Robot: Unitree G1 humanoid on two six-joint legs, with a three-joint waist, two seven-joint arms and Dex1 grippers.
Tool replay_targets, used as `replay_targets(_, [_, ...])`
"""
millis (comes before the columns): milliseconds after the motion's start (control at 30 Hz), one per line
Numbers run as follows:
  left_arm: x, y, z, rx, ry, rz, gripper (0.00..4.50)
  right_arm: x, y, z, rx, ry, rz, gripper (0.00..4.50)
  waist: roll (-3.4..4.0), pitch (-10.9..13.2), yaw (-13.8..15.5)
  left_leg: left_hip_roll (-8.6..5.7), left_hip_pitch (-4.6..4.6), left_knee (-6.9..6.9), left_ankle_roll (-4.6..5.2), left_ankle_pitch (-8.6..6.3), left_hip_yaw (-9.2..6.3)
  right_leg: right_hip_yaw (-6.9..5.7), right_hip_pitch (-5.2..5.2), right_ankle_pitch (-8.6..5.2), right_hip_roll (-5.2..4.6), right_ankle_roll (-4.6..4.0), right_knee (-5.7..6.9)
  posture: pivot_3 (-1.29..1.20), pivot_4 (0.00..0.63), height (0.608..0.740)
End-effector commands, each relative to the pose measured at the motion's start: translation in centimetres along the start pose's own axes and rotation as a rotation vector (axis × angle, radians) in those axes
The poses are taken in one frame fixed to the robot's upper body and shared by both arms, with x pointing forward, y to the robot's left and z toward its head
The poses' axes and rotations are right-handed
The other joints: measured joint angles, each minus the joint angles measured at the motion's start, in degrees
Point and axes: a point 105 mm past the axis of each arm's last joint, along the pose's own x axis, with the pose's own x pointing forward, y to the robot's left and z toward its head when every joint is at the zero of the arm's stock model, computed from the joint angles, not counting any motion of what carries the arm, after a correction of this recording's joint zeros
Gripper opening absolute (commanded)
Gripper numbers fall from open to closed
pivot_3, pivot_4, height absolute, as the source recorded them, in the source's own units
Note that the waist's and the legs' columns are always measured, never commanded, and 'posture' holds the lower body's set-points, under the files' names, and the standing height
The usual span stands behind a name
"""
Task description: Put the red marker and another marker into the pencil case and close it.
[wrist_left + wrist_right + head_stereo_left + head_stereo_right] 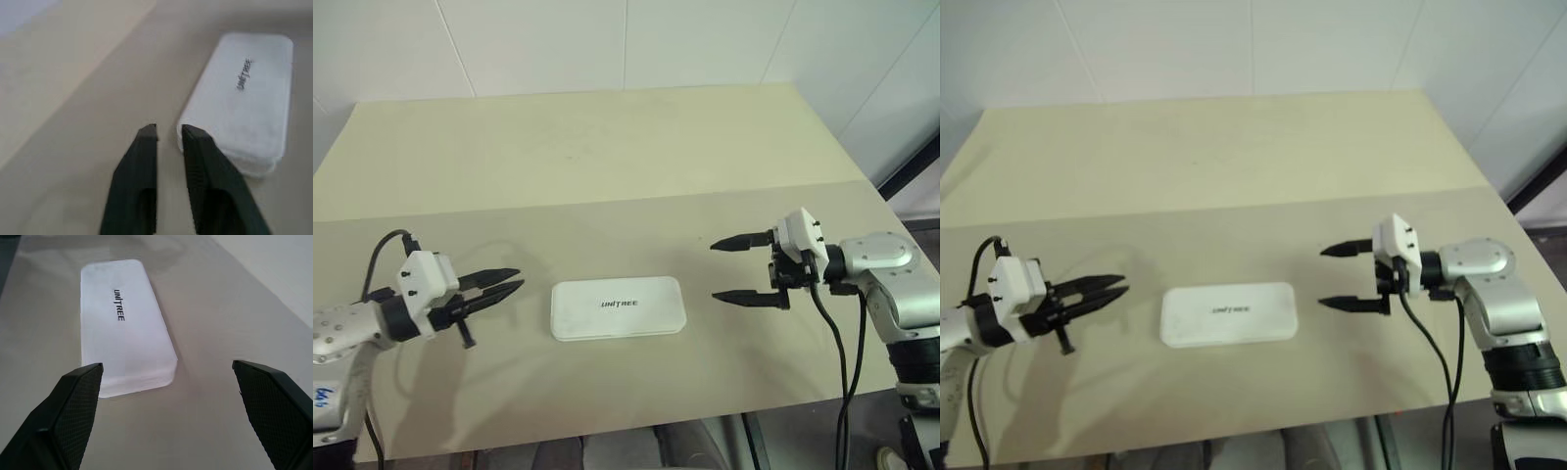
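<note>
Flat white plastic rectangular pencil case (618, 307) with dark "UNITREE" lettering lay closed on beige table (607, 157), between both arms. Left gripper (516, 281) hovered just beside case's left end, black fingers parted by a narrow gap, empty. Right gripper (721, 269) hung near right end, fingers spread wide, holding nothing.

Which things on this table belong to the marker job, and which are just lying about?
Belongs to the job:
- pencil case, white, lid down, lying flat between the grippers
- left gripper, slightly open, holding nothing
- right gripper, wide open, holding nothing

Just lying about:
- nothing loose on the table besides the case
</note>
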Motion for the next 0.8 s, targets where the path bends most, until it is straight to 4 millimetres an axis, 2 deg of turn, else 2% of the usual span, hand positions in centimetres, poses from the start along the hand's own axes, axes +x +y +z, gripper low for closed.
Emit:
replay_targets(33, [-1.6, -0.4, 1.9, 0.033, -0.071, -0.134, 1.91, -0.9, -0.8, 0.5, -0.058, 0.026, 0.013, 4.50, 0.01, 0.0, -0.1, 0.00, 0.00, 0.00, 0.00, 0.00, 0.00, 0.00, 0.01, 0.00, 0.00, 0.00, 0.00, 0.00, 0.150, 0.740])
replay_targets(133, [-2.5, -1.2, 2.4, 0.030, -0.104, -0.253, 2.95, -1.1, -1.6, 0.3, -0.071, 0.044, 0.016, 4.50, 0.10, 0.1, -0.5, 0.02, -0.01, -0.12, 0.01, -0.01, 0.05, 0.01, -0.06, -0.02, 0.00, -0.01, 0.00, 0.00, 0.150, 0.740])
replay_targets(300, [-2.5, -1.3, 3.1, 0.035, -0.142, -0.286, 4.49, -1.0, -2.2, 0.2, -0.087, 0.042, 0.015, 4.50, 0.28, 0.2, -1.3, 0.05, 0.00, -0.19, 0.24, -0.14, 0.09, 0.00, -0.17, -0.03, 0.00, 0.16, 0.19, 0.00, 0.150, 0.740])
replay_targets(400, [-2.3, -1.1, 3.6, 0.065, -0.180, -0.280, 4.49, -0.6, -2.4, 0.4, -0.092, 0.037, 0.017, 4.50, 0.33, 0.2, -1.5, 0.06, -0.01, -0.21, 0.27, -0.15, 0.09, -0.02, -0.21, 0.11, 0.00, 0.43, 0.24, 0.00, 0.150, 0.740])
replay_targets(467, [-1.5, -0.2, 3.7, 0.158, -0.202, -0.223, 4.49, -0.8, -2.4, 0.3, -0.094, 0.040, 0.020, 4.50, 0.39, 0.2, -1.5, 0.06, -0.01, -0.22, 0.27, -0.15, 0.09, -0.01, -0.22, 0.29, 0.00, 0.76, 0.25, 0.00, 0.150, 0.740])
replay_targets(667, [-0.6, -1.0, 2.0, 0.184, -0.081, -0.354, 4.49, -0.7, -2.2, 0.5, -0.108, 0.044, 0.025, 4.50, 0.42, 0.3, -1.7, 0.05, 0.00, -0.19, 0.27, -0.15, 0.11, 0.00, -0.22, 0.33, 0.00, 0.82, 0.28, 0.00, 0.150, 0.740])
replay_targets(800, [0.1, -0.4, 2.6, 0.201, -0.115, -0.381, 4.49, -0.6, -1.9, 1.2, -0.133, 0.016, 0.018, 4.50, 0.45, 0.3, -1.6, 0.05, -0.01, -0.14, 0.27, -0.15, 0.11, 0.00, -0.23, 0.28, 0.01, 0.74, 0.32, 0.00, 0.150, 0.740])
